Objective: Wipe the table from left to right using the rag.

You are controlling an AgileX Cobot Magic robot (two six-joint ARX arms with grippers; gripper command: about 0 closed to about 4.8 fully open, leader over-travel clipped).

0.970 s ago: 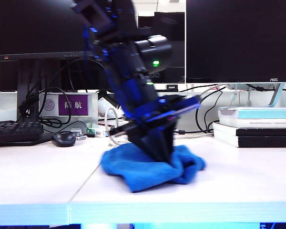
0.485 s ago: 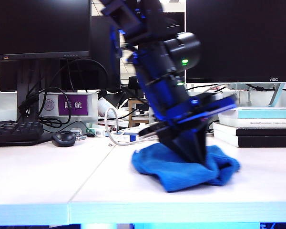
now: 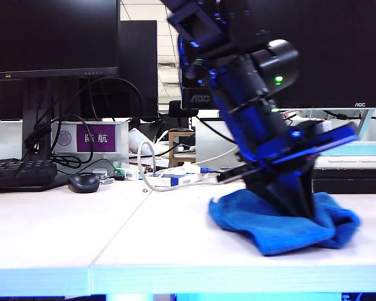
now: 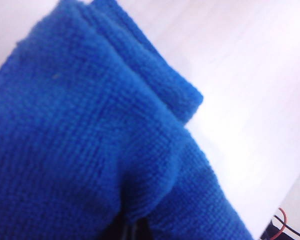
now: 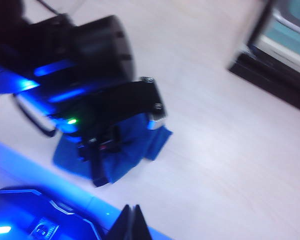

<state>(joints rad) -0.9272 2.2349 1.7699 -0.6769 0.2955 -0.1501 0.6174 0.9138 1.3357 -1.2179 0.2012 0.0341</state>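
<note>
Rag is lying bunched on the right half of the bench, past the panel seam, its long axis running roughly left-right along the front edge. Left gripper is coming down into it from above at a slant, jaws clamped shut on the rag's folds — the left wrist view is showing almost nothing but blue pile right against the lens, with bare bench beyond.

Left arm is the one doing the work and is reaching across the middle to the right side. Right gripper is hanging well above and apart from the rag, looking down on the left arm and the cloth; only its dark tips are showing at the frame edge, apparently together, holding nothing.

Key relation: rag is sitting directly under and slightly trailing the left jaws, with a stack of books just behind and to the right. My read — the stroke is in its late part, and the free bench to the right is getting short. Risk: the cloth is rumpling rather than lying flat, so contact with the bench is partial.
</note>
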